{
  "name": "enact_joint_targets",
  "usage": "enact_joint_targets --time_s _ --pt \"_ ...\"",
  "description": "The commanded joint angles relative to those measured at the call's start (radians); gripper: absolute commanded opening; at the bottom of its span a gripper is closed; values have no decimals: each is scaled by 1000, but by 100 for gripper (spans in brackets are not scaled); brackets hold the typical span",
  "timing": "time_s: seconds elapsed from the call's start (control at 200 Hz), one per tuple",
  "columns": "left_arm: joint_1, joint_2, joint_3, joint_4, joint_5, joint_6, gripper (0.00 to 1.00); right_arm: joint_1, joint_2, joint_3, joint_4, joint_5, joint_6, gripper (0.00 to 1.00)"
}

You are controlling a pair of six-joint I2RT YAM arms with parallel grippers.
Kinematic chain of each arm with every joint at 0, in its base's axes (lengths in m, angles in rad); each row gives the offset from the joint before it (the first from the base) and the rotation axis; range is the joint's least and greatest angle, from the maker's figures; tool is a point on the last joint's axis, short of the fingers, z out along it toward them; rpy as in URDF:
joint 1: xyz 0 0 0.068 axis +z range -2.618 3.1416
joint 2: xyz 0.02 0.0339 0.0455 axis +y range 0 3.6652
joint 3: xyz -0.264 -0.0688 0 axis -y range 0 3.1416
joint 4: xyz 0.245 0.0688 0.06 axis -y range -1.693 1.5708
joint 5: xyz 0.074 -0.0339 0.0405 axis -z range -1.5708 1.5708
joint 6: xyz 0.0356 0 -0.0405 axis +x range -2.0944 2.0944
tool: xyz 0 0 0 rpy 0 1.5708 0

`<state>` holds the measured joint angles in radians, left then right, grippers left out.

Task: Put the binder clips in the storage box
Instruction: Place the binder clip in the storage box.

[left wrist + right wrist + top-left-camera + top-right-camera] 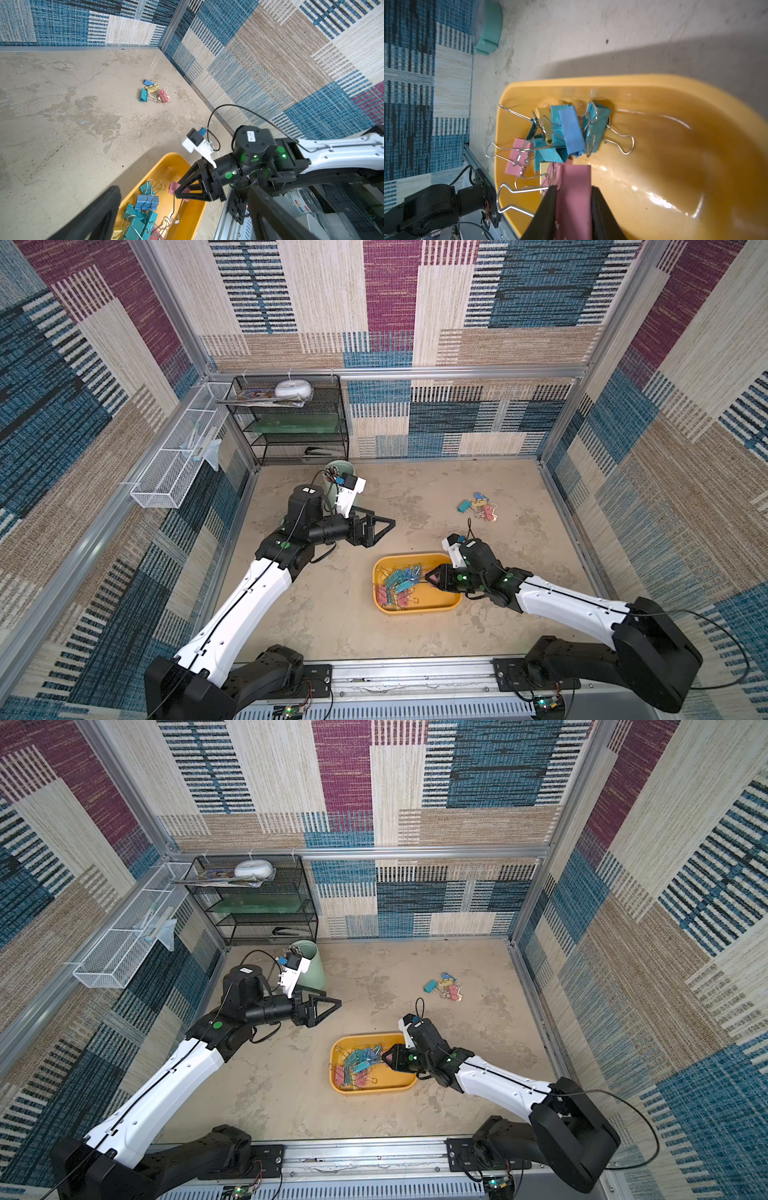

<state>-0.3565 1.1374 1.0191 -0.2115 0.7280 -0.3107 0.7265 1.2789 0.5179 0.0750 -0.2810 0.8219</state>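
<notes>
Right tool (574, 188) tight around pink binder clip (574, 207) above storage box (664, 166)

Teal, blue, pink and yellow binder clips (400, 581) are heaped in the yellow-orange storage box (432, 600). One pink clip (574, 187) is held over it. A few loose clips (478, 506) are clustered well apart.
</notes>
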Motion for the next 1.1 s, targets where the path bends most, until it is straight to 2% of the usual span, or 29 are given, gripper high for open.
enact_joint_targets --time_s 0.0,0.19,0.361,0.506,0.711,0.851,1.032,1.097 --pt "1 -4 2 13 -7 12 99 31 62 -4 141 -51 51 21" --pt "1 -3 2 14 -6 12 100 53 150 -23 241 -54 93 25" --pt "1 -2 3 13 -4 11 99 71 181 -6 217 -43 90 33" --pt "1 -3 2 14 -6 11 100 83 149 13 129 1 72 41" --pt "1 1 2 12 -4 9 99 85 25 36 6 98 33 49" --pt "1 0 3 12 -4 9 99 85 -42 141 -147 244 -39 51" --pt "1 -5 2 13 -5 15 99 66 -111 285 -276 645 -177 51" --pt "1 -6 2 13 -4 16 100 18 -114 321 -278 729 -244 51"
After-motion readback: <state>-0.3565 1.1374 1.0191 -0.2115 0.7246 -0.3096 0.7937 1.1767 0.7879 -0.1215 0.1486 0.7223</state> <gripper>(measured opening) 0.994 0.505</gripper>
